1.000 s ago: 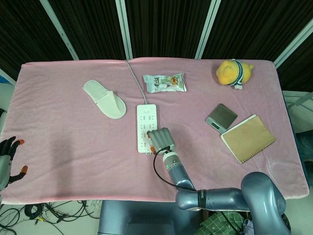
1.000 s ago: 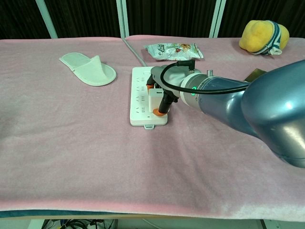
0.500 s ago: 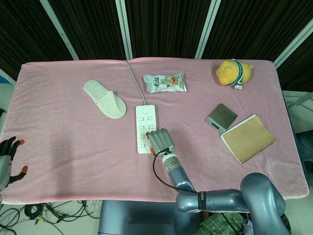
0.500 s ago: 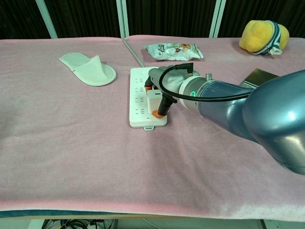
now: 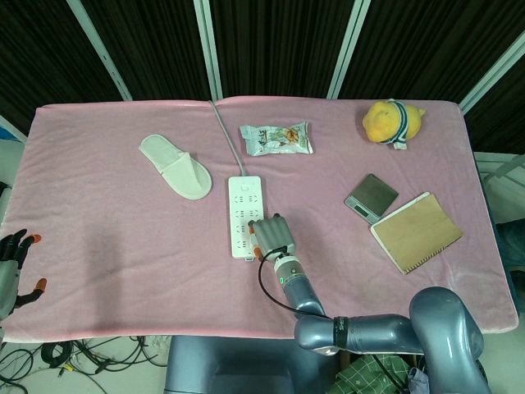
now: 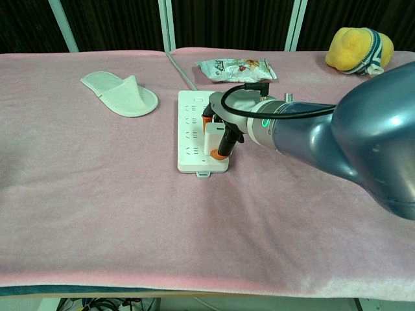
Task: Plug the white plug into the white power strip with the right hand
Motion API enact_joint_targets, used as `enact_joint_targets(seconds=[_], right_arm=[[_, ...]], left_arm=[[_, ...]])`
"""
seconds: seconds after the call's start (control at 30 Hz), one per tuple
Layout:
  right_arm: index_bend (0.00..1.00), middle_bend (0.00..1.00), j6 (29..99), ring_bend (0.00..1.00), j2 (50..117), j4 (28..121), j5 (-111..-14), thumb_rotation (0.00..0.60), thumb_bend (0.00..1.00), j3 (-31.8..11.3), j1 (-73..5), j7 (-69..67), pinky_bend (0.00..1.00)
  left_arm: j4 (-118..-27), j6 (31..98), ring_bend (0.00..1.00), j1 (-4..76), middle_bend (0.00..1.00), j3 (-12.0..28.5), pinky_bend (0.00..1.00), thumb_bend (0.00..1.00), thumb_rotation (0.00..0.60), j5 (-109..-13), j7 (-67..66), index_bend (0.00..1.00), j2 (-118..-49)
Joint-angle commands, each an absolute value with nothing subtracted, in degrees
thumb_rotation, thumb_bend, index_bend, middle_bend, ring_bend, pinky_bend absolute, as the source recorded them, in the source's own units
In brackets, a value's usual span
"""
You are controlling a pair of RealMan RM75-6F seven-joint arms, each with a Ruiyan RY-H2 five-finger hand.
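Pink cloth covers the whole bench [image 5: 107, 271] in my feeds. Nearest me, at the bench's near left corner, I see my left robot hand [image 5: 15, 267] hanging off the edge, fingers spread and holding nothing. My right arm comes up from the near edge in a long grey sweep, and in the chest view it fills the right side and hides part of the cloth behind it.

My right robot hand [image 6: 224, 126] sits over the near end of the white power strip [image 6: 194, 129], fingers curled round the white plug [image 6: 213, 138], which I see pressed down against the strip's near sockets. I cannot tell from either view whether the prongs are fully seated; the fingers cover the joint. A black cable [image 6: 243, 89] loops over the wrist.

The strip lies lengthwise away from me, and its grey cord [image 5: 225, 131] runs on to the far edge. Well to the left of the strip lies a white slipper [image 5: 175, 166], toe pointing toward the strip. Beyond the strip, just right of the cord, is a snack packet [image 5: 276, 138]. Off to the right, well apart from my hand, a brown notebook [image 5: 416, 231] lies beside a small dark scale [image 5: 372, 197]. At the far right corner sits a yellow plush toy [image 5: 392, 121].
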State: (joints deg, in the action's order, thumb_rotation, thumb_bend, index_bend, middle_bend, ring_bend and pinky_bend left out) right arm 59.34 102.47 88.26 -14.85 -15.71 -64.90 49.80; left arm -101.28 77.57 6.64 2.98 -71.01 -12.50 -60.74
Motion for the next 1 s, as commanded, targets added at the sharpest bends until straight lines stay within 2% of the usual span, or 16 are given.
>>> enact_joint_targets(seconds=[0.03,0.27,0.37,0.63,1.0], right_arm=[[0.36,0.21,58.72,0.31,101.72,88.94,-14.49,0.600,0.24,-16.10,-64.65,48.93,0.25],[0.21,0.05,57.76,0.17,100.21,90.43,-13.86,0.600,0.19,-16.25,-64.28,47.47,0.20],[0.19,0.02,57.69,0.12,99.47,91.14,-14.27,0.600,0.18,-16.69,-63.96,46.13,0.16],[0.19,0.01,58.01,0.10,95.12,94.71,-16.06,0.600,0.18,-18.04,-62.14,41.74,0.15],[0.19,0.02,57.52,0.10,91.81,97.03,-16.28,0.600,0.18,-17.31,-61.67,39.41,0.15]], left_arm=[[-101.32,77.56,0.00,6.64,0.03,2.97,0.00,0.33,0.600,-70.93,-12.55,0.13,-60.73],[-101.36,77.57,0.00,6.65,0.03,2.96,0.00,0.33,0.600,-70.74,-12.88,0.13,-60.79],[-101.42,77.58,0.00,6.65,0.03,2.96,0.00,0.33,0.600,-70.60,-13.04,0.13,-60.78],[-101.56,77.51,0.00,6.69,0.03,2.92,0.00,0.34,0.600,-70.40,-13.33,0.13,-60.76],[-101.73,77.60,0.00,6.71,0.03,2.87,0.00,0.34,0.600,-70.25,-13.79,0.13,-60.87]])
